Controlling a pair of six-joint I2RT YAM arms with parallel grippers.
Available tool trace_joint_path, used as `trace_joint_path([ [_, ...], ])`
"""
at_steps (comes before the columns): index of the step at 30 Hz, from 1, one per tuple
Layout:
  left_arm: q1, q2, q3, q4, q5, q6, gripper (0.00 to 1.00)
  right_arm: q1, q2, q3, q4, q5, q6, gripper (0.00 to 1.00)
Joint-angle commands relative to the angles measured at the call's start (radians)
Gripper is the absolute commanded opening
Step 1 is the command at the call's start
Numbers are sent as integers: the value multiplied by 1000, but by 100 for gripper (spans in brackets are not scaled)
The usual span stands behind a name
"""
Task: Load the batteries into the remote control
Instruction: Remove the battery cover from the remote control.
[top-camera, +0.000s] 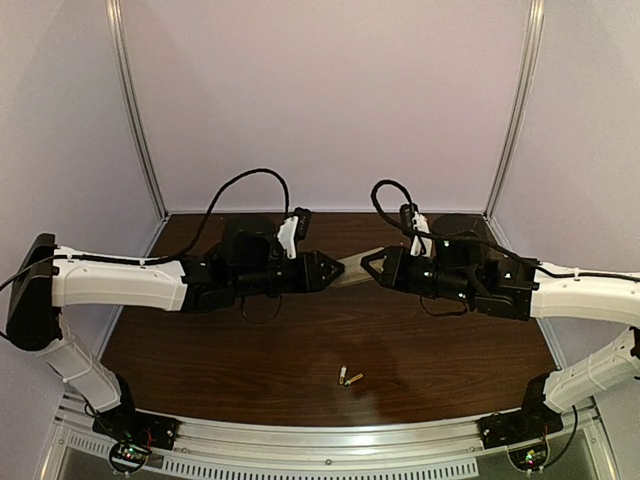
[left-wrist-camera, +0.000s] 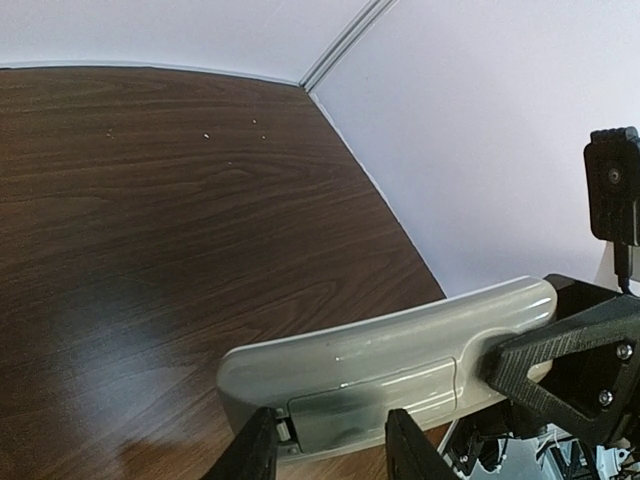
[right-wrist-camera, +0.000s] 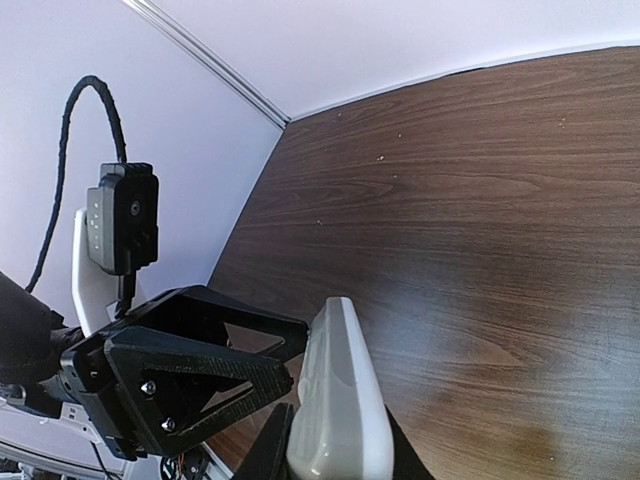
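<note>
The remote control (top-camera: 355, 268) hangs above the table's middle, between both arms. My right gripper (right-wrist-camera: 338, 450) is shut on one end of it, pinching it across its thickness. In the left wrist view its grey back (left-wrist-camera: 400, 345) faces the camera, with the battery cover (left-wrist-camera: 370, 400) showing. My left gripper (left-wrist-camera: 332, 422) is open. Its fingertips (left-wrist-camera: 262, 430) stand apart along the remote's length at the cover and clamp nothing. A small gap shows at the cover's left end. The two gold batteries (top-camera: 350, 378) lie together on the table in front, clear of both grippers.
The dark wooden table (top-camera: 250, 350) is closed in by pale purple walls at the back and both sides. A metal rail (top-camera: 320, 440) runs along its near edge, with both arm bases on it. Black cables (top-camera: 240, 190) loop above both wrists.
</note>
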Motion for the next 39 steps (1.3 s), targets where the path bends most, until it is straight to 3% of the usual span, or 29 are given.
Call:
trace_joint_path([
  [1, -8, 30, 18, 75, 87, -2, 38, 14, -19, -2, 84, -42, 22, 0],
  [11, -17, -2, -18, 259, 241, -1, 35, 13, -14, -13, 82, -15, 11, 0],
  [26, -17, -95, -84, 293, 188, 17, 34, 10, -20, 15, -61, 133, -79, 0],
  [31, -17, -119, -85, 149, 16, 5, 41, 8, -43, -5, -6, 92, -54, 0],
  [39, -18, -44, -2, -29, -20, 12, 39, 8, -43, -26, 63, 31, -11, 0],
])
